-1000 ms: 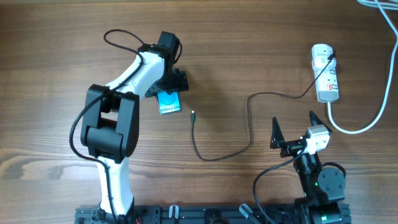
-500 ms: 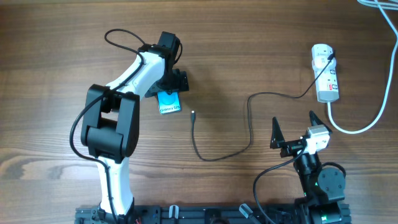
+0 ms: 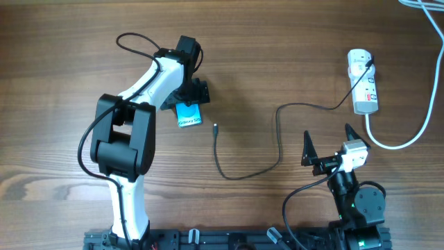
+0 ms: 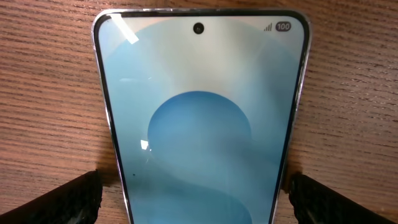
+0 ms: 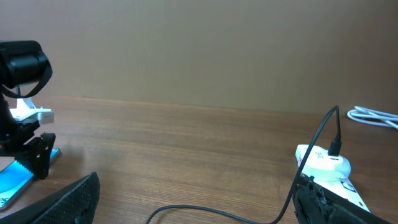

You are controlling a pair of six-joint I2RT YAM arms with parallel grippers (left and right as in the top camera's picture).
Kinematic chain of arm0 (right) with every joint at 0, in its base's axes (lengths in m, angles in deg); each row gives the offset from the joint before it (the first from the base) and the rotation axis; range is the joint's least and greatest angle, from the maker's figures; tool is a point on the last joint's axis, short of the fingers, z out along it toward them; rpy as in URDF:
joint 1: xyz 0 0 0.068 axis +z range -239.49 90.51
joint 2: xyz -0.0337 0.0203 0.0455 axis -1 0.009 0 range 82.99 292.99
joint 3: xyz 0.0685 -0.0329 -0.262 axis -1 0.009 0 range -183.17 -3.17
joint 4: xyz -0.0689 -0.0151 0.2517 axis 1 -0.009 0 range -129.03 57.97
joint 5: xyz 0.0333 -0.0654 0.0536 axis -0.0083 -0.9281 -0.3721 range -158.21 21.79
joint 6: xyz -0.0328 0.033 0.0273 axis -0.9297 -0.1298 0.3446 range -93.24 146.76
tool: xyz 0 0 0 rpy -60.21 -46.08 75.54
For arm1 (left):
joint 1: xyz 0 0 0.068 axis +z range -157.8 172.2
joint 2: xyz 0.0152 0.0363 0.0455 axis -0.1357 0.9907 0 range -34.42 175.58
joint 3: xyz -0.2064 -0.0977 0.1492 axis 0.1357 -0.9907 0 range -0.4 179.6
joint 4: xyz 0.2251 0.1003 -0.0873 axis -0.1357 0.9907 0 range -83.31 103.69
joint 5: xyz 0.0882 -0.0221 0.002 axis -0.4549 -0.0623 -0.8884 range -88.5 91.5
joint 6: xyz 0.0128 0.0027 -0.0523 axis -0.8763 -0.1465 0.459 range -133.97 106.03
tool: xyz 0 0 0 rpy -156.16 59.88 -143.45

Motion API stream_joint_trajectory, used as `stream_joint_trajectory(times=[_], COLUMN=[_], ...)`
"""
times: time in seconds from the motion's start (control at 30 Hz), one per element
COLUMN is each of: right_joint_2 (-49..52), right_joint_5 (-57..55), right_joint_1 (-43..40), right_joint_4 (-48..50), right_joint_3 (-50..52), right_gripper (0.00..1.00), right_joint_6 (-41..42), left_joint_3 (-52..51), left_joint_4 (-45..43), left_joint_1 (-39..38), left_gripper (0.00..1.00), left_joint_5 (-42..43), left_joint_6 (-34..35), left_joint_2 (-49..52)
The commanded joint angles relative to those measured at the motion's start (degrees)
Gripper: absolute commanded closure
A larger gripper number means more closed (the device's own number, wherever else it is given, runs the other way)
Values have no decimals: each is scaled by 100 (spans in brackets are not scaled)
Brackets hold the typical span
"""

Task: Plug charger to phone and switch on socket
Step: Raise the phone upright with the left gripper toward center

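Around phone (image 3: 189, 116): left claw (image 3: 188, 104) astride, charger plug (image 3: 216, 128) near.

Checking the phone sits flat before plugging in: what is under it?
The phone lies flat on the wooden table; nothing else shows at its edges. The left gripper straddles it, and its far end is hidden beneath that gripper.

The change is very small. In the overhead view, the left gripper (image 3: 189, 102) and the phone (image 3: 189, 114) lying between its fingers are in almost the same place, in the upper middle of the frame, as one second ago.
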Motion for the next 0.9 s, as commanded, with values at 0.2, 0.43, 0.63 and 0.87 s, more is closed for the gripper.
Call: stream_joint_trajectory(times=[0.2,0.43,0.63,0.87], right_joint_2=[-46,-46,-46,-46], right_joint_5=[-103,-103,-103,-103], right_joint_1=[24,24,24,24], right_joint_4=[33,33,33,33], right_joint_3=[9,9,9,9], right_gripper=[0,0,0,0], right_joint_6=[-74,-76,-76,-76], left_joint_3=[17,-52,-682,-745], left_joint_4=[-50,-157,-807,-828], left_joint_1=[0,-4,0,-2], left_gripper=[0,0,0,0], left_joint_5=[-72,-72,-79,-181], left_joint_6=[76,98,96,101], left_joint_2=[-498,-542,-540,-511])
